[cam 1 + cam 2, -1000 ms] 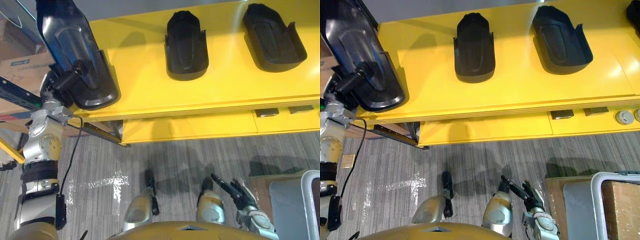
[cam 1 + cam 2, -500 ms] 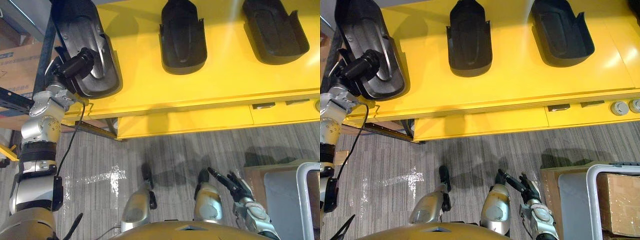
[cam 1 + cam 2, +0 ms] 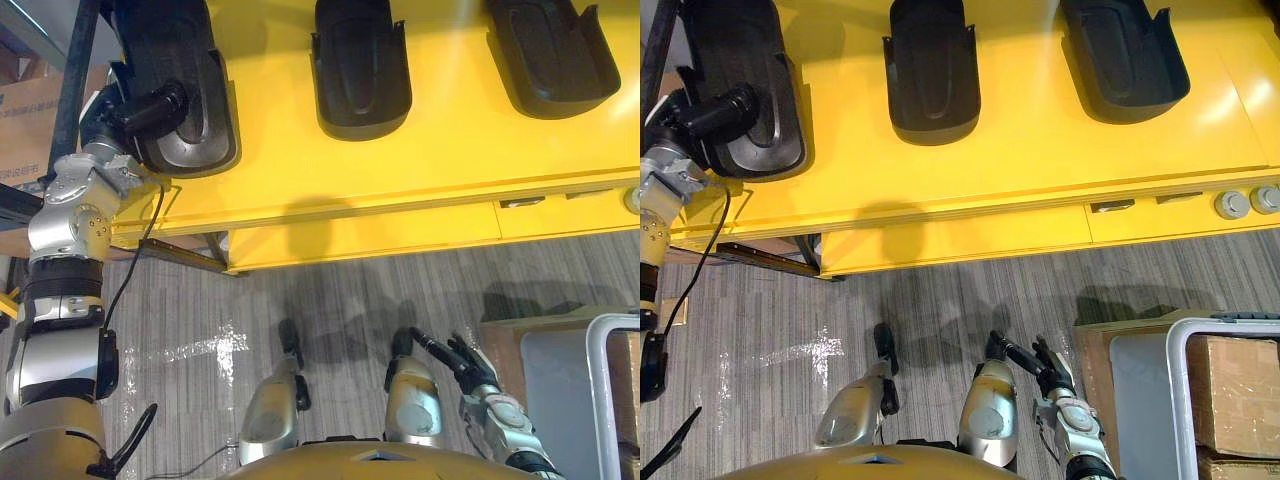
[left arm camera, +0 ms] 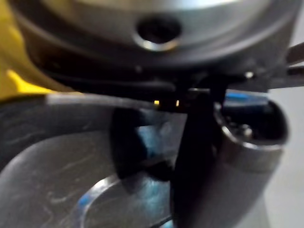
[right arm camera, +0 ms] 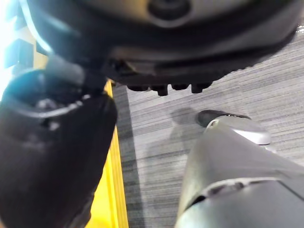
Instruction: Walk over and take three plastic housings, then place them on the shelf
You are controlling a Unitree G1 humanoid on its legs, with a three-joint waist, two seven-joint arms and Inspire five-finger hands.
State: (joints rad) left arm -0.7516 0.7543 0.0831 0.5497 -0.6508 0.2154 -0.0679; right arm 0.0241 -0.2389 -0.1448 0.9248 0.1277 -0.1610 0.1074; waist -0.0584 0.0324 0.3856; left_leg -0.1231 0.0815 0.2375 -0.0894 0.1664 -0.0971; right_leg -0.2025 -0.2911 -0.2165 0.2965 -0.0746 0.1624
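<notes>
At the shelf's (image 3: 450,150) left end, the last housing (image 3: 200,100) lies on the yellow board, beside the middle housing (image 3: 360,70) and the right-end housing (image 3: 550,55). Placement looks nearly done; the next move calls for letting go and drawing clear without dragging it. Left hand (image 3: 150,105) is opening at its rim, thumb inside. Right hand (image 3: 470,370) hangs low, fingers loosely spread.

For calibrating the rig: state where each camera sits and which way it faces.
Left eye: head, looking down at shelf, three housings; left hand opening at left housing, right hand open above floor.
Right eye: beside it, same scene.
Left wrist: along left hand onto its housing.
Right wrist: along right hand, toward floor and shelf edge.
Shared: both eyes match; each wrist repeats its hand.
</notes>
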